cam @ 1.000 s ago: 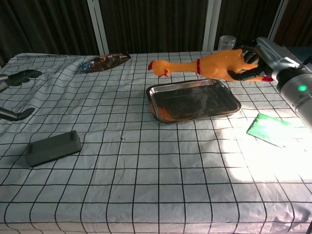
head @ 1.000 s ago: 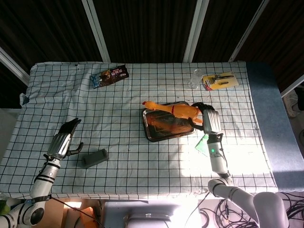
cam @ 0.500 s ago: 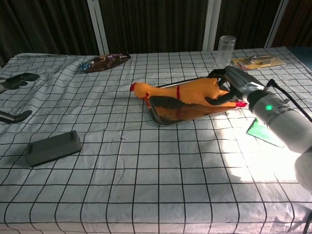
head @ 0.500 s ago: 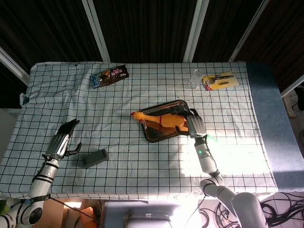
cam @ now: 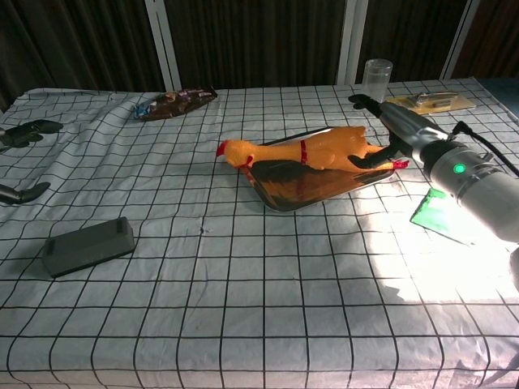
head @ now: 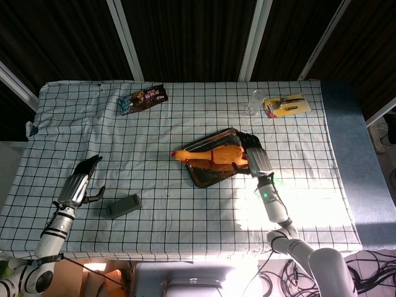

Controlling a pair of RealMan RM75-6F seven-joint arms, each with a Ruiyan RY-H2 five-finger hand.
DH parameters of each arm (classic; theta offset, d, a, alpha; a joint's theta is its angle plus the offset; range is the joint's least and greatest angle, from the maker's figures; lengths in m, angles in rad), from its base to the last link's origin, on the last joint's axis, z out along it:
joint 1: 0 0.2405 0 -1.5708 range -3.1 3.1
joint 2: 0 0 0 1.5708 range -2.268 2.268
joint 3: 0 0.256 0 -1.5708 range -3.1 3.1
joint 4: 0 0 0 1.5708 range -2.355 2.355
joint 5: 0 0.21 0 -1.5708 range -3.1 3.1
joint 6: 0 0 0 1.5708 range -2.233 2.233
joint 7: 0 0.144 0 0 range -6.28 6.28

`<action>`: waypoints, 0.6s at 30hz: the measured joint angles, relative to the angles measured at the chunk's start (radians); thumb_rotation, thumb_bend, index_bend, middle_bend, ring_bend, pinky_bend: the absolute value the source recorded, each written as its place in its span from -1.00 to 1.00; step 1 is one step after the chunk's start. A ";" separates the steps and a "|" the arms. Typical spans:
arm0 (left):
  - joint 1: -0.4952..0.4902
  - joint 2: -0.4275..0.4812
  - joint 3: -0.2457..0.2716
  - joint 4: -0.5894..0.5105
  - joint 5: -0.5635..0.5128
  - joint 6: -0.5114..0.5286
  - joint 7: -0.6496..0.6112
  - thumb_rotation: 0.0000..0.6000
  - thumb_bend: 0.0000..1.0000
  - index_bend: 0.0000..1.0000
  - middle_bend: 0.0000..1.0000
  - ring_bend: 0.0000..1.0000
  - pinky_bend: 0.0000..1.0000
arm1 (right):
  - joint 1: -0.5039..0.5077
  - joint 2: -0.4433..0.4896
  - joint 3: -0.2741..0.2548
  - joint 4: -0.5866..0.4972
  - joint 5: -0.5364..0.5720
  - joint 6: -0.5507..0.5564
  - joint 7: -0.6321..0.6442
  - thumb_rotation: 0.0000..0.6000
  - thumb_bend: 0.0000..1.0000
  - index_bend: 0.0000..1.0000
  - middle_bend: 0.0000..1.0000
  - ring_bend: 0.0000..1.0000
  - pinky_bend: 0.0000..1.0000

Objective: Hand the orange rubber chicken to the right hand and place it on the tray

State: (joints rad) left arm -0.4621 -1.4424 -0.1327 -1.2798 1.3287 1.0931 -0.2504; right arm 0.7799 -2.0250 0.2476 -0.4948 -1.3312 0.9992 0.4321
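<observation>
One orange rubber chicken [head: 209, 155] [cam: 304, 151], one metal tray [head: 213, 174] [cam: 312, 186], one clear cup [head: 254, 103] [cam: 377, 79], one grey block [head: 122, 206] [cam: 87, 245], one snack packet [head: 143, 99] [cam: 174, 100], one yellow carded tool pack [head: 285, 104] [cam: 428, 100], one green card [cam: 448, 215], two hands; all on a checked-cloth worktop [head: 154, 136] [cam: 243, 275].

Tray sits mid-worktop and lies flat, turned at an angle; it carries only the chicken, which lies lengthwise across it, head poking past the left rim, tail at the right rim.

Right hand [head: 257, 159] [cam: 391, 130] is at the chicken's tail end; fingers [cam: 366, 160] are spread open, so it is letting go of the chicken.

Left hand [head: 80, 184] hovers at the left edge, near the grey block but apart from it; fingers [head: 91, 164] [cam: 28, 130] loosely spread, holding nothing.

Cup stands upright far right, just beside the tool pack; can't tell if anything is in it. Snack packet lies far left. Green card lies right of the tray, near the right forearm.
</observation>
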 measured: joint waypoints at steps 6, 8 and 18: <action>0.015 0.030 0.013 -0.021 0.021 0.022 -0.001 1.00 -0.19 -1.00 -1.00 -1.00 -1.00 | -0.030 0.080 -0.014 -0.094 -0.026 0.044 0.017 1.00 -0.62 -1.00 -1.00 -1.00 -1.00; 0.034 0.065 0.030 -0.041 0.033 0.042 0.018 1.00 -0.19 -1.00 -1.00 -1.00 -1.00 | -0.055 0.128 -0.026 -0.156 -0.044 0.088 0.019 1.00 -0.62 -1.00 -1.00 -1.00 -1.00; 0.239 0.198 0.154 -0.132 0.106 0.267 0.103 1.00 -0.19 -1.00 -1.00 -1.00 -1.00 | -0.322 0.596 -0.154 -0.723 -0.105 0.352 -0.243 1.00 -0.62 -1.00 -1.00 -1.00 -1.00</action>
State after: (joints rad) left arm -0.2234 -1.2443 0.0215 -1.4117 1.4347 1.3597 -0.1474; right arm 0.4575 -1.4294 0.0941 -1.2182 -1.4367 1.3511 0.1892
